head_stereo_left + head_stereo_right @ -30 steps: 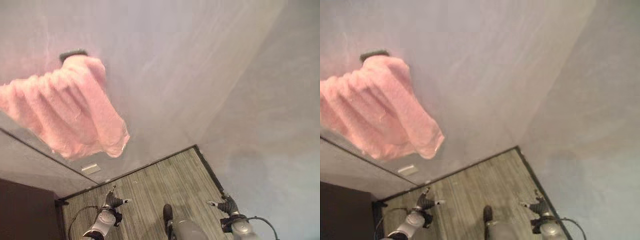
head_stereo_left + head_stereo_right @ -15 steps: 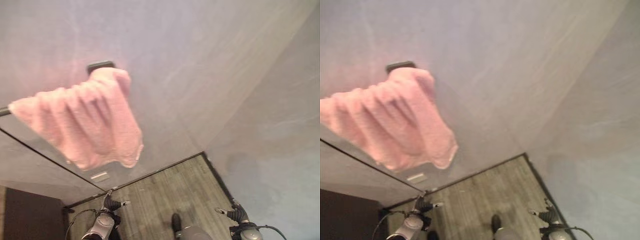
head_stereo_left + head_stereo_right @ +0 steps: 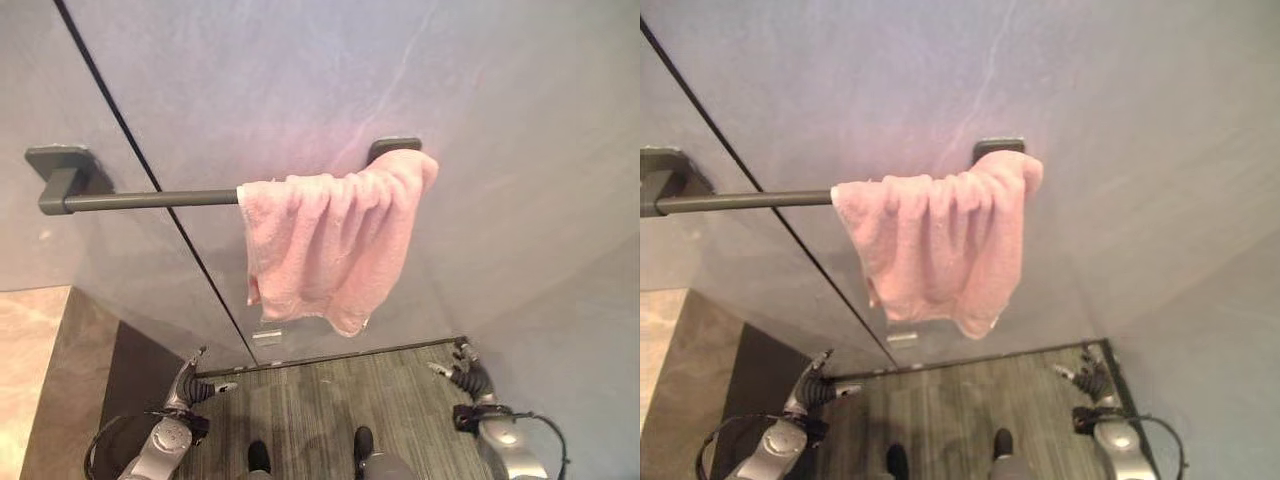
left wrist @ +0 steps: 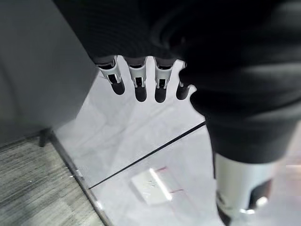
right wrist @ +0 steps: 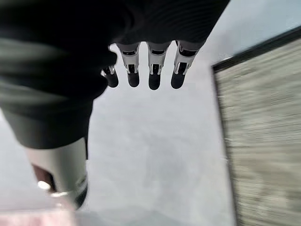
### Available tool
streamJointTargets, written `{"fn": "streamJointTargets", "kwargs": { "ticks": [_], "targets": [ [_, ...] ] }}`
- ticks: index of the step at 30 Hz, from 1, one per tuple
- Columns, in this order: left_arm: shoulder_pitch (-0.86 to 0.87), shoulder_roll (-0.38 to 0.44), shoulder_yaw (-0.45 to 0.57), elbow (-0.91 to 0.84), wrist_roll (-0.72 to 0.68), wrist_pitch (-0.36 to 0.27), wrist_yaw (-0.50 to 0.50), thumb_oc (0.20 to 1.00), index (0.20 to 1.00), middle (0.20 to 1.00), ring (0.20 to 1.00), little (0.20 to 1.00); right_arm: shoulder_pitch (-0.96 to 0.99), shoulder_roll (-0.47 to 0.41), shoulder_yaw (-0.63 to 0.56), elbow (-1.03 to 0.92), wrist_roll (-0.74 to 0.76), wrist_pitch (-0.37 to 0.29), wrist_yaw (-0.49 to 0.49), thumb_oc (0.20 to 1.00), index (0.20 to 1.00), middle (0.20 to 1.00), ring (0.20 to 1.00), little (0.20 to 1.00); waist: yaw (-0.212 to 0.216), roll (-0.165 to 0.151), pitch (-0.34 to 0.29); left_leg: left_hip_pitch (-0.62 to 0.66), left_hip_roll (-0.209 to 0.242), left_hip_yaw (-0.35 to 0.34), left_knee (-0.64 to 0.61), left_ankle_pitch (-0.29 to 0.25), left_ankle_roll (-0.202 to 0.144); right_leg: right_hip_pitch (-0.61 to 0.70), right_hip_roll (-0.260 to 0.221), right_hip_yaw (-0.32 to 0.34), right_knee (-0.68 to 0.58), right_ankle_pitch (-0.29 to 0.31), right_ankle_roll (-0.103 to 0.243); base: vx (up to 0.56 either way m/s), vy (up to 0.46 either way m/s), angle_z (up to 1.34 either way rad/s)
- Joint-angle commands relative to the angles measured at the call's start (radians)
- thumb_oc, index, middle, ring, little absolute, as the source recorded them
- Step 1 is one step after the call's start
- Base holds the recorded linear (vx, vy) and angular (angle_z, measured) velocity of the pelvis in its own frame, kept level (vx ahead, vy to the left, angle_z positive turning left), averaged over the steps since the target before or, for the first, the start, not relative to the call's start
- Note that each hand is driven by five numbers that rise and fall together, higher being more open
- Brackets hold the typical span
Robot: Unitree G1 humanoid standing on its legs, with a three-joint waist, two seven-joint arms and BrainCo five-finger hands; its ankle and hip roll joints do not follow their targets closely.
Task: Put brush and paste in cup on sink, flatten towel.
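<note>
The pink towel [image 3: 330, 245] is seen draped over the right end of a dark towel bar [image 3: 150, 200], bunched into folds against the bar's right wall mount [image 3: 393, 148] and hanging down the grey wall [image 3: 500, 120]. It is judged to be soft, light and limp, likely to sag and slide along the smooth bar when pulled, so a firm pinch is called for. The free left edge near the bar is judged the best place to be gripped, with the cloth then drawn leftward along the bare bar to spread it flat.

The left hand [image 3: 195, 385] is held low beside the striped floor [image 3: 330, 400], its fingers [image 4: 136, 87] straight and relaxed, with nothing held. The right hand [image 3: 462, 375] is likewise held low, fingers [image 5: 153, 75] extended and empty. Both are well apart from the towel.

The towel's rear layer behind the bar is hidden, so how evenly it hangs cannot be told. A small pale plate [image 3: 267, 336] on the wall below the towel cannot be made out clearly. A dark seam [image 3: 150, 180] is seen crossing the wall behind the bar
</note>
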Motion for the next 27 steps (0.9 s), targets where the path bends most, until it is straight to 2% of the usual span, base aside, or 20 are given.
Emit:
{"fn": "streamJointTargets", "kwargs": {
  "ticks": [1, 2, 3, 4, 7, 8, 9, 11, 13, 14, 15, 17, 22, 25, 27],
  "targets": [
    [-0.026, 0.11, 0.047, -0.114, 0.001, -0.086, -0.072, 1.0, 1.0, 1.0, 1.0, 1.0, -0.02, -0.143, -0.05, -0.087, 0.123, -0.057, 0.117, 1.0, 1.0, 1.0, 1.0, 1.0, 0.004, -0.031, -0.037, -0.024, 0.012, 0.001, 0.044, 0.005, -0.002, -0.019, -0.028, 0.024, 0.064, -0.014, 0.06, 0.07, -0.069, 0.18],
    [-0.024, 0.166, 0.051, -0.169, -0.013, -0.104, -0.102, 1.0, 1.0, 1.0, 1.0, 1.0, -0.019, -0.201, -0.055, -0.109, 0.167, -0.053, 0.16, 1.0, 1.0, 1.0, 1.0, 1.0, 0.01, -0.031, -0.041, -0.024, 0.014, 0.001, 0.045, 0.005, -0.009, -0.008, -0.03, 0.011, 0.049, -0.013, 0.062, 0.05, -0.047, 0.2],
    [-0.021, 0.167, 0.053, -0.172, -0.014, -0.103, -0.104, 1.0, 1.0, 1.0, 1.0, 1.0, -0.018, -0.202, -0.055, -0.109, 0.169, -0.053, 0.162, 1.0, 1.0, 1.0, 1.0, 1.0, 0.008, -0.031, -0.041, -0.023, 0.014, -0.001, 0.045, 0.005, -0.009, -0.006, -0.029, 0.009, 0.048, -0.012, 0.062, 0.07, -0.062, 0.14],
    [-0.026, 0.227, 0.049, -0.231, -0.041, -0.123, -0.133, 1.0, 1.0, 1.0, 1.0, 1.0, -0.021, -0.26, -0.049, -0.114, 0.234, -0.045, 0.222, 1.0, 1.0, 1.0, 1.0, 1.0, 0.012, -0.033, -0.046, -0.022, 0.019, -0.008, 0.045, 0.008, -0.016, 0.012, -0.031, -0.009, 0.036, -0.014, 0.064, 0.07, -0.065, 0.06],
    [-0.056, 0.344, 0.052, -0.327, -0.155, -0.151, -0.211, 1.0, 1.0, 1.0, 1.0, 1.0, -0.038, -0.378, -0.024, -0.178, 0.338, -0.018, 0.315, 1.0, 1.0, 1.0, 1.0, 1.0, 0.018, -0.029, -0.054, -0.018, 0.025, -0.015, 0.033, 0.021, -0.032, 0.028, -0.029, -0.035, 0.026, -0.017, 0.064, 0.07, -0.058, 0.22],
    [-0.054, 0.345, 0.054, -0.33, -0.157, -0.149, -0.212, 1.0, 1.0, 1.0, 1.0, 1.0, -0.038, -0.378, -0.024, -0.178, 0.339, -0.018, 0.316, 1.0, 1.0, 1.0, 1.0, 1.0, 0.017, -0.029, -0.053, -0.018, 0.025, -0.017, 0.033, 0.021, -0.032, 0.029, -0.029, -0.036, 0.025, -0.017, 0.064, 0.05, -0.037, 0.23],
    [-0.081, 0.404, 0.046, -0.367, -0.223, -0.16, -0.253, 1.0, 1.0, 1.0, 1.0, 1.0, -0.05, -0.422, -0.003, -0.208, 0.383, -0.006, 0.346, 1.0, 1.0, 1.0, 1.0, 1.0, 0.02, -0.025, -0.056, -0.016, 0.026, -0.02, 0.024, 0.027, -0.037, 0.035, -0.029, -0.045, 0.022, -0.018, 0.064, 0.03, -0.022, 0.19],
    [-0.081, 0.405, 0.047, -0.368, -0.224, -0.16, -0.253, 1.0, 1.0, 1.0, 1.0, 1.0, -0.05, -0.422, -0.003, -0.208, 0.384, -0.006, 0.346, 1.0, 1.0, 1.0, 1.0, 1.0, 0.02, -0.025, -0.056, -0.015, 0.026, -0.02, 0.023, 0.028, -0.037, 0.036, -0.029, -0.046, 0.021, -0.018, 0.064, 0.03, -0.021, 0.13],
    [-0.13, 0.477, 0.029, -0.403, -0.283, -0.17, -0.291, 1.0, 1.0, 1.0, 1.0, 1.0, -0.079, -0.475, 0.035, -0.248, 0.434, 0.016, 0.388, 1.0, 1.0, 1.0, 1.0, 1.0, 0.023, -0.022, -0.059, -0.015, 0.026, -0.026, 0.014, 0.035, -0.044, 0.037, -0.029, -0.055, 0.016, -0.017, 0.065, 0.06, -0.032, 0.11],
    [-0.225, 0.553, -0.03, -0.449, -0.384, -0.176, -0.337, 1.0, 1.0, 1.0, 1.0, 1.0, -0.138, -0.54, 0.109, -0.322, 0.516, 0.04, 0.425, 1.0, 1.0, 1.0, 1.0, 1.0, 0.025, -0.013, -0.064, -0.016, 0.025, -0.027, 0.004, 0.041, -0.049, 0.042, -0.032, -0.067, 0.004, -0.009, 0.069, 0.07, -0.02, 0.08],
    [-0.265, 0.563, -0.057, -0.461, -0.413, -0.179, -0.341, 1.0, 1.0, 1.0, 1.0, 1.0, -0.163, -0.557, 0.144, -0.346, 0.549, 0.048, 0.444, 1.0, 1.0, 1.0, 1.0, 1.0, 0.027, -0.011, -0.062, -0.018, 0.025, -0.028, 0.002, 0.043, -0.051, 0.041, -0.034, -0.068, 0.002, -0.007, 0.071, 0.06, -0.015, 0.15],
    [-0.338, 0.562, -0.106, -0.48, -0.481, -0.176, -0.352, 1.0, 1.0, 1.0, 1.0, 1.0, -0.218, -0.577, 0.2, -0.381, 0.565, 0.048, 0.437, 1.0, 1.0, 1.0, 1.0, 1.0, 0.029, -0.007, -0.061, -0.022, 0.022, -0.027, -0.002, 0.045, -0.052, 0.038, -0.036, -0.07, -0.003, -0.002, 0.073, 0.02, 0.0, 0.14],
    [-0.482, 0.507, -0.211, -0.489, -0.546, -0.169, -0.329, 1.0, 1.0, 1.0, 1.0, 1.0, -0.388, -0.516, 0.301, -0.375, 0.58, 0.034, 0.367, 1.0, 1.0, 1.0, 1.0, 1.0, 0.027, 0.002, -0.055, -0.03, 0.016, -0.019, -0.002, 0.042, -0.048, 0.026, -0.043, -0.06, -0.017, 0.017, 0.079, 0.01, 0.011, -0.01],
    [-0.563, 0.404, -0.288, -0.507, -0.558, -0.158, -0.308, 1.0, 1.0, 1.0, 1.0, 1.0, -0.487, -0.433, 0.361, -0.373, 0.573, 0.031, 0.33, 1.0, 1.0, 1.0, 1.0, 1.0, 0.019, 0.006, -0.056, -0.037, 0.013, -0.009, -0.002, 0.036, -0.044, 0.016, -0.049, -0.045, -0.028, 0.027, 0.083, 0.01, 0.022, -0.02],
    [-0.574, 0.377, -0.311, -0.51, -0.56, -0.152, -0.306, 1.0, 1.0, 1.0, 1.0, 1.0, -0.51, -0.41, 0.374, -0.373, 0.563, 0.028, 0.317, 1.0, 1.0, 1.0, 1.0, 1.0, 0.015, 0.005, -0.055, -0.037, 0.012, -0.007, -0.002, 0.034, -0.041, 0.014, -0.05, -0.04, -0.031, 0.031, 0.083, 0.01, 0.019, -0.1]
  ]
}}
